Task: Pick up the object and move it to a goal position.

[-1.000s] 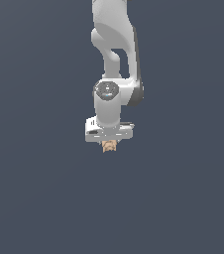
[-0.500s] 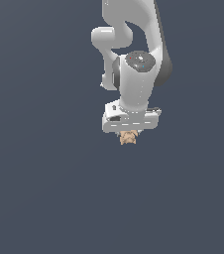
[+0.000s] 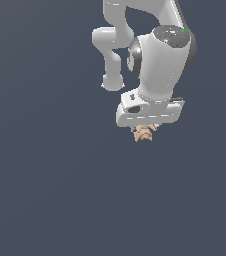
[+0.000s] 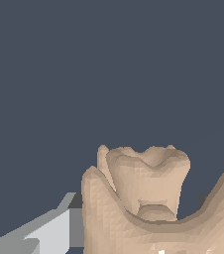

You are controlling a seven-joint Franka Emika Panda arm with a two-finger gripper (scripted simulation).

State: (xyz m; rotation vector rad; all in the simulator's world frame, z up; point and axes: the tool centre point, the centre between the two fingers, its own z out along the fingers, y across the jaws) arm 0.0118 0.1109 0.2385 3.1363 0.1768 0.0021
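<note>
The object (image 3: 143,133) is a tiny tan lumpy item with darker creases. It hangs just under the white hand of my arm in the exterior view, held off the ground. My gripper (image 3: 144,130) is shut on it; the fingers are mostly hidden behind the hand. In the wrist view the object (image 4: 143,198) fills the near part of the picture, and one grey fingertip (image 4: 49,230) shows beside it.
A plain dark grey-blue floor (image 3: 45,190) lies all around. The white arm links (image 3: 157,55) rise above the hand toward the exterior view's top.
The arm has swung toward the exterior view's right and closer to the camera, carrying the object with it. The gripper stays shut on the object.
</note>
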